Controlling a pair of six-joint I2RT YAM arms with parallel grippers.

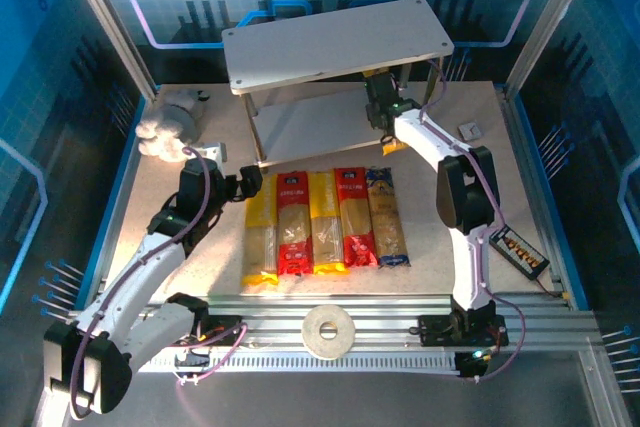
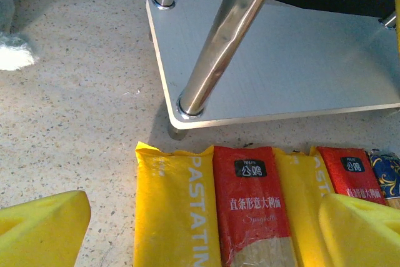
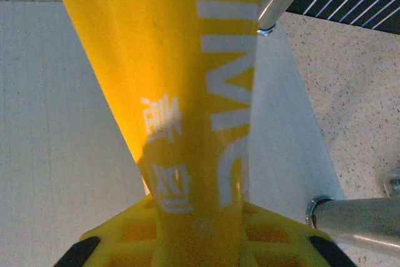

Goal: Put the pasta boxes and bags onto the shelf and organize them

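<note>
Five pasta packs lie side by side on the table in front of the shelf point(image 1: 335, 42): yellow point(image 1: 262, 227), red point(image 1: 293, 222), yellow point(image 1: 324, 222), red point(image 1: 355, 217), and clear with a dark blue end point(image 1: 387, 217). My left gripper point(image 1: 250, 187) hovers open over the far end of the leftmost yellow pack point(image 2: 172, 211), beside the red one point(image 2: 253, 204). My right gripper point(image 1: 380, 97) reaches under the top board. In the right wrist view the right gripper point(image 3: 200, 229) is shut on another yellow pack point(image 3: 169, 60), which stretches away over the lower board point(image 3: 62, 123).
A shiny metal leg point(image 2: 231, 35) stands at the lower board's point(image 2: 281, 60) front corner, just beyond the packs. A white tape roll point(image 1: 327, 332) lies on the near rail. A white and grey bundle point(image 1: 170, 127) sits at the back left, a small black device point(image 1: 518, 250) at the right edge.
</note>
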